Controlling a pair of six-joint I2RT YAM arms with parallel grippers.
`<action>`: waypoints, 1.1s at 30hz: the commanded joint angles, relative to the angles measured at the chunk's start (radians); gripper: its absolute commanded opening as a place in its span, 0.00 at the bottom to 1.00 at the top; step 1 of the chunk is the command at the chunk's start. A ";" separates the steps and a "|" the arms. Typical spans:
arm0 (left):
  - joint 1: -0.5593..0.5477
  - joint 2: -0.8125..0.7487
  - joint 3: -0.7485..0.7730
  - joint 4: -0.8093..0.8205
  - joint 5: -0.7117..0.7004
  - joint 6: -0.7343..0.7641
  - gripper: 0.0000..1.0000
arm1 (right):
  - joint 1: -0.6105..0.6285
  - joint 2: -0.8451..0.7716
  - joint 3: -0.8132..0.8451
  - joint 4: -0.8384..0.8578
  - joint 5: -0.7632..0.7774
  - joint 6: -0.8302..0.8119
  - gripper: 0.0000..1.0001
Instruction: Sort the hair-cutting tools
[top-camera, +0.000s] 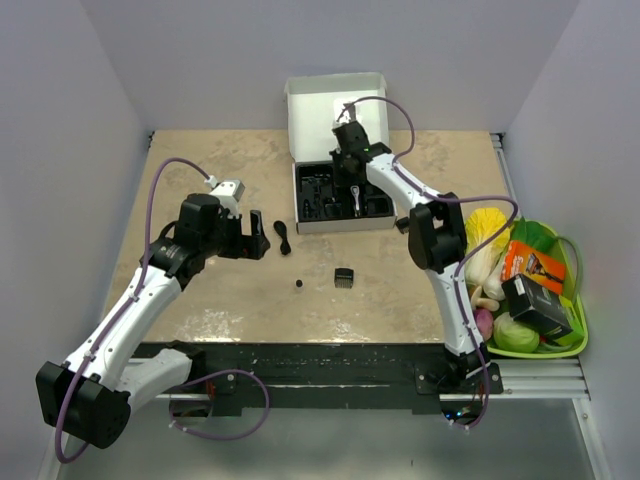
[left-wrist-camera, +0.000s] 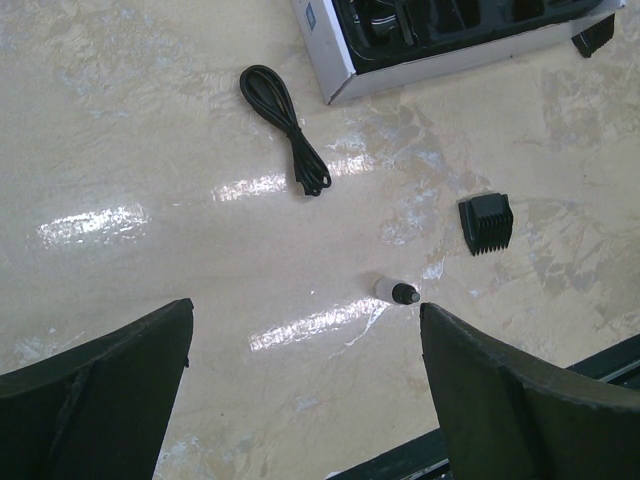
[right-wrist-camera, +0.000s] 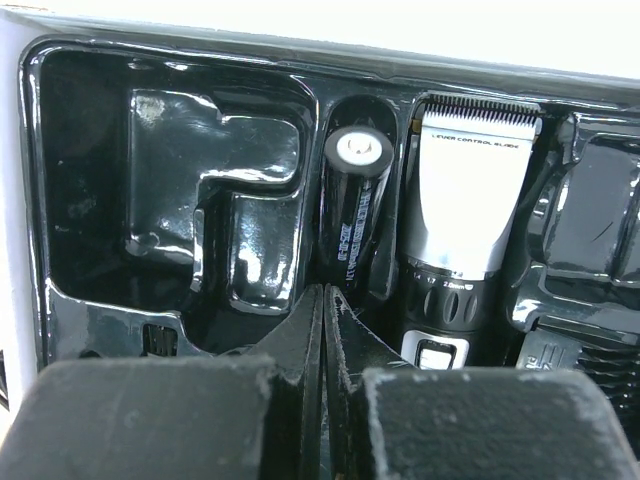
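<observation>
The black-and-silver hair clipper (right-wrist-camera: 465, 200) lies in the black moulded tray (right-wrist-camera: 90, 200) of an open white box (top-camera: 320, 100) at the far middle of the table (top-camera: 200, 170), with a black cylinder (right-wrist-camera: 355, 215) in the slot just beside it. The right gripper (right-wrist-camera: 325, 295) hangs over the tray with its fingers pressed together and nothing between them; it may be touching the plastic. Nearer, on the tabletop, lie the square comb guard (left-wrist-camera: 487, 224), a tiny round bit (left-wrist-camera: 398, 292) and, further left, the coiled cord (left-wrist-camera: 288, 130). The left gripper (left-wrist-camera: 305, 320) is just left of the cord, fingers spread wide and empty.
</observation>
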 joint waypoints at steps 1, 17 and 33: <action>0.000 -0.008 0.028 0.019 0.017 0.017 0.99 | 0.008 -0.086 0.049 0.010 0.040 -0.016 0.00; 0.000 -0.003 0.037 0.016 0.017 0.022 0.99 | 0.009 -0.081 0.120 -0.002 0.067 -0.013 0.00; 0.000 0.004 0.020 0.024 0.009 0.023 0.99 | 0.009 0.028 0.035 0.114 0.076 -0.003 0.00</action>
